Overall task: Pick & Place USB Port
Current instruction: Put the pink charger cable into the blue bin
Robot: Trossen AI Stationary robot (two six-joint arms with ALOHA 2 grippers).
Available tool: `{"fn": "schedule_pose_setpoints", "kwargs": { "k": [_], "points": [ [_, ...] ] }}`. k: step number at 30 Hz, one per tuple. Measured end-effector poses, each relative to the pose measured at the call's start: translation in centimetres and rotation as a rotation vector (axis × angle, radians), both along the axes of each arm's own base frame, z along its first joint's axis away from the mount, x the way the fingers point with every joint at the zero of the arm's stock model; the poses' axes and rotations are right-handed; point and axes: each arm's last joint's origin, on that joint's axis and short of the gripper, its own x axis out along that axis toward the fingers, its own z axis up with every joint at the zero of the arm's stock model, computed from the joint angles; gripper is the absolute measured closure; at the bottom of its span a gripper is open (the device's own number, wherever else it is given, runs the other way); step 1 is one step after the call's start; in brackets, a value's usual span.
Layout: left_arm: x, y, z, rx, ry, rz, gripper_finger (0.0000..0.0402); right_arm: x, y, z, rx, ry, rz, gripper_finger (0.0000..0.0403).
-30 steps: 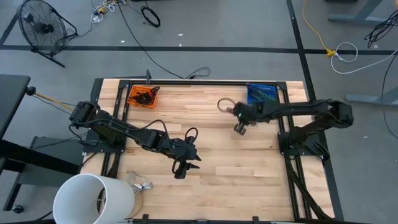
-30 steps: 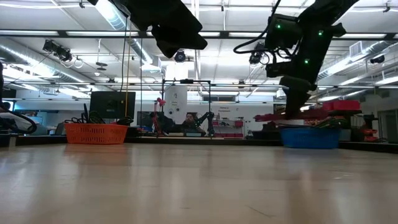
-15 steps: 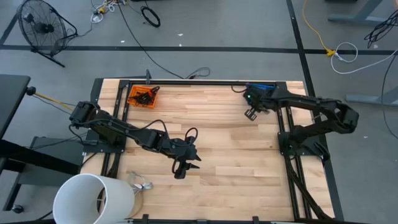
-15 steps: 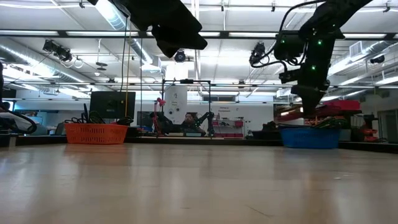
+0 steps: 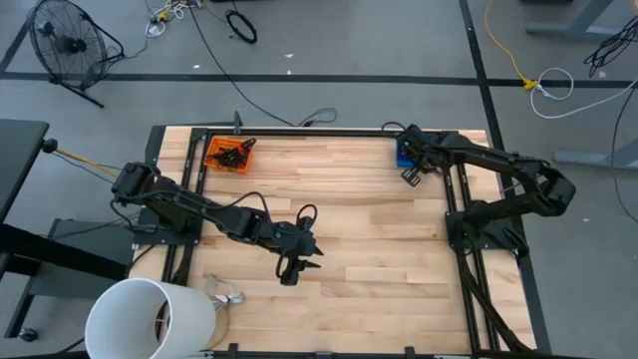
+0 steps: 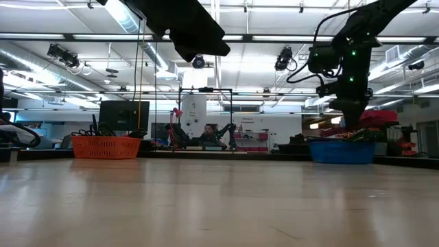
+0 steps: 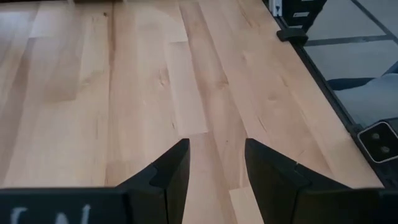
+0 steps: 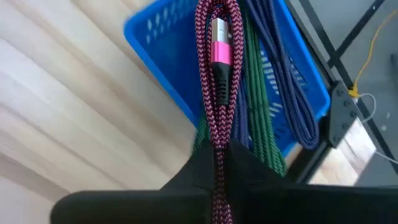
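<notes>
USB cable (image 8: 217, 74) — over blue basket (image 8: 166, 50)

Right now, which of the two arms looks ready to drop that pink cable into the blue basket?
The right. Its gripper is shut on the pink cable at the blue basket. The left gripper hangs open over bare wood, far from it.

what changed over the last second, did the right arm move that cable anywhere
The right gripper, shut on the pink braided cable, swung from mid-table toward the far right corner and now hangs at the blue basket. The left gripper stayed open above bare table; the orange basket did not move.
</notes>
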Motion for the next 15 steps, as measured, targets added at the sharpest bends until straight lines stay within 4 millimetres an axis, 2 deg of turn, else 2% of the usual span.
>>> {"fn": "schedule_pose_setpoints", "kwargs": {
  "k": [8, 15],
  "points": [
    [0.02, 0.04, 0.01, 0.009, -0.004, 0.010, 0.0243, -1.12, 0.18, -0.10, 0.032, 0.143, 0.032, 0.0393],
    [0.03, 0.09, 0.02, 0.036, -0.011, 0.009, 0.0243, -0.85, -0.04, -0.04, 0.013, 0.141, 0.083, 0.0393]
  ]
}}
